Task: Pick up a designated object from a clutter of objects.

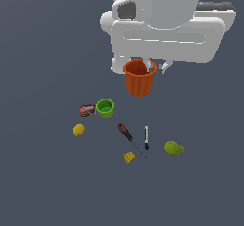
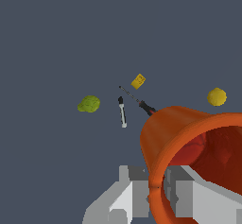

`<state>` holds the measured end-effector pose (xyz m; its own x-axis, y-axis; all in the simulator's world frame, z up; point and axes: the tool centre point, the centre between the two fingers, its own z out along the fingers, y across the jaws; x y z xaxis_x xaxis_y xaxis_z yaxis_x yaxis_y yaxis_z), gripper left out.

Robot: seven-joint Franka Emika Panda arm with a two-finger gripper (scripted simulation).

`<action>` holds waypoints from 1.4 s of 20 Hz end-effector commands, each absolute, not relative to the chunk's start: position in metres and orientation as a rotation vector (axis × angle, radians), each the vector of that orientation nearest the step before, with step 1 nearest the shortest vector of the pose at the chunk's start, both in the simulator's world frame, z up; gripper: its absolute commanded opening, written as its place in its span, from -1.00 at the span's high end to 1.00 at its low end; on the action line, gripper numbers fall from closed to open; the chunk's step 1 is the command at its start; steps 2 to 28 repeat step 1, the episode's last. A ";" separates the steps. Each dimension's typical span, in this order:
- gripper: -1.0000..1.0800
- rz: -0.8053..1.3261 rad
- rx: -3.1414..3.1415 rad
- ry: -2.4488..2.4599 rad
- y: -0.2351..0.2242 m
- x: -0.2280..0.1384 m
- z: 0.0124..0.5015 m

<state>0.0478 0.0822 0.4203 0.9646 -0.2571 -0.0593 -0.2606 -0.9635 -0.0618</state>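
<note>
The designated object, an orange-red ribbed cup [image 1: 140, 79], hangs in the air under the white arm, well above the clutter of objects on the floor. My gripper [image 1: 150, 68] is shut on the cup's rim at the exterior view's right side. In the wrist view the cup [image 2: 189, 138] fills the near corner, tilted, with its redder inside showing. One grey finger [image 2: 130, 194] presses its outer wall and the other sits inside; the gripper [image 2: 158, 190] straddles the rim.
On the floor lie a green cup [image 1: 105, 107], a brownish lump [image 1: 87, 109], a lemon [image 1: 79, 130], a red-handled screwdriver [image 1: 126, 132], a black marker [image 1: 146, 137], a yellow block [image 1: 129, 157] and a green pear-like fruit [image 1: 173, 148].
</note>
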 end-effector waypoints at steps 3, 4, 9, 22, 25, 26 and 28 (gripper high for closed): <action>1.00 0.077 -3.045 0.403 0.084 0.047 0.424; 1.00 0.077 -3.045 0.403 0.084 0.047 0.424; 1.00 0.077 -3.045 0.403 0.084 0.047 0.424; 1.00 0.077 -3.045 0.403 0.084 0.047 0.424; 1.00 0.077 -3.045 0.403 0.084 0.047 0.424; 1.00 0.077 -3.045 0.403 0.084 0.047 0.424; 1.00 0.077 -3.045 0.403 0.084 0.047 0.424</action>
